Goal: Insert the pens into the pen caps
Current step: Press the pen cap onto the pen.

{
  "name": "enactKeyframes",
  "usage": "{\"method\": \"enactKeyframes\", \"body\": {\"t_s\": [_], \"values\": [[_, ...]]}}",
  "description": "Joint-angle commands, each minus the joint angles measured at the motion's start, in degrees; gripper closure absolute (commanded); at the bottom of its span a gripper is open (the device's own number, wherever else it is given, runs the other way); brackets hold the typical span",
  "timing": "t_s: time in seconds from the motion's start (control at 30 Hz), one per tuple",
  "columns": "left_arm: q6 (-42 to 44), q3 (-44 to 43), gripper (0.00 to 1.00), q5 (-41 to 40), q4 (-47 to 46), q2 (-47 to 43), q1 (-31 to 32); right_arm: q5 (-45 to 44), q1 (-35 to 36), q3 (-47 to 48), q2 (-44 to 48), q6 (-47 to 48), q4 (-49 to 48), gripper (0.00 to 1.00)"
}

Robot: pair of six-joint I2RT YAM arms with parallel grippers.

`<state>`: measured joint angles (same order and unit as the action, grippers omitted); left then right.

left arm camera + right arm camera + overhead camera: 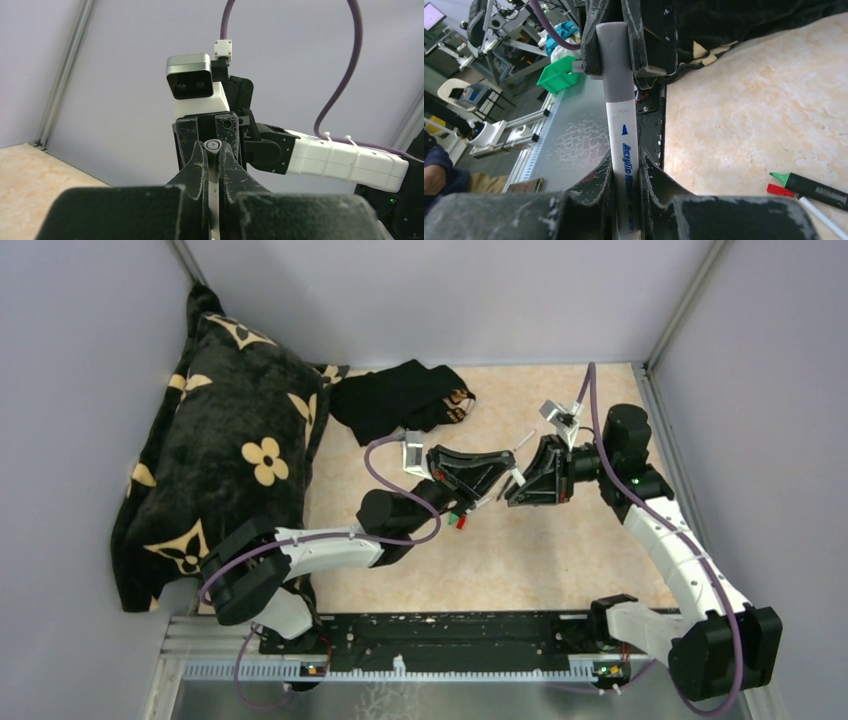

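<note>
1. Right pincer [626, 167] clamped on white-barrelled acrylic marker [624, 145], raised in the air above the middle of the tabletop [749, 110].
2. Left pincer [213, 156] closed tight around grey cap [616, 65] on that marker's end, tip to tip with the right one.
3. Lying on the tabletop below: black marker [821, 191] with green tip [780, 176], just beside uncapped white pen [824, 216] and loose red cap.

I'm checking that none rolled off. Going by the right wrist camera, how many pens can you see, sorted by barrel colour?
White-barrelled pens: 2, one held in the right pincer with its grey cap in the left pincer, one lying on the table.
Black-barrelled pen: 1.
Total: 3.
</note>
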<state>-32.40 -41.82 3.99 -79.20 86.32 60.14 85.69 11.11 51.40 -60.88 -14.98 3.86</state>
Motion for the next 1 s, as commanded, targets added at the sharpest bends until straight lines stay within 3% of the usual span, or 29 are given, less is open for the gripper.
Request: {"method": "enactKeyframes", "body": {"t_s": [0.0, 0.13, 0.23, 0.33, 0.57, 0.7, 0.8, 0.87, 0.97], "values": [[-1.61, 7.78, 1.0, 28.81, 22.55, 5.48, 9.43, -11.17, -2.61, 5.07, -0.87, -6.9, -17.49, 1.0], [-4.58, 7.75, 1.0, 25.52, 19.24, 5.23, 8.43, -13.74, -0.84, 7.15, -0.56, 7.72, -1.07, 1.0], [-7.93, 8.32, 0.99, 20.57, 16.3, 3.64, 6.6, -13.49, 0.25, 5.84, -0.34, 12.4, 2.25, 1.0], [-10.45, 9.83, 0.91, 13.84, 12.61, 0.52, 5.18, -12.78, 0.42, 4.42, -0.35, 18.48, 5.81, 1.0], [-8.66, 8.86, 0.68, 4.5, 16.55, -7.89, 3.24, -10.55, 0.48, 1.06, 0.69, 24.38, 8.81, 1.0], [-6.0, 10.71, 0.44, 0.54, 18.97, -13.37, 2.72, -10.53, 0.26, 0.13, 1.81, 28.4, 12.2, 1.0], [-2.94, 13.02, 0.33, -1.37, 22.3, -17.47, 2.41, -10.86, -0.65, -0.94, 2.77, 29.99, 12.9, 1.0], [0.08, 14.91, 0.27, -2.0, 24.57, -20.3, 2.31, -13.32, -1.99, -1.6, 3.38, 31.4, 13.79, 1.0], [3.99, 17.21, 0.19, -5.6, 31.8, -24.13, 2.12, -24.98, -3.81, -4.05, 4.74, 34.3, 14.67, 1.0]]}}
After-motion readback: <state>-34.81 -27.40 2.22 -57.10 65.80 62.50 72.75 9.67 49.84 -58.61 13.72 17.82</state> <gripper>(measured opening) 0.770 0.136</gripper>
